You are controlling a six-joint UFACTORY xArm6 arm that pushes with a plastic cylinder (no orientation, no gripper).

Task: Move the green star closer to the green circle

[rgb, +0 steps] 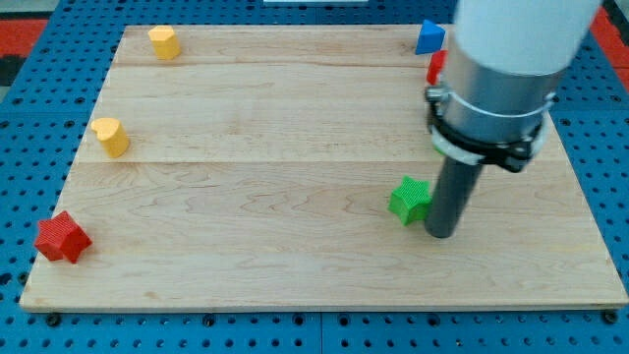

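The green star (410,200) lies on the wooden board (265,197), right of centre. My tip (441,234) rests on the board just to the star's right and slightly toward the view's bottom, touching it or nearly so. I can see only a sliver of the green circle. The arm's wide body covers the board's upper right part.
A blue block (428,37) sits at the top right, and below it a red block (435,67) is half hidden by the arm. A yellow block (164,42) is at the top left, another yellow block (111,136) at the left edge, and a red star (62,237) at the bottom left.
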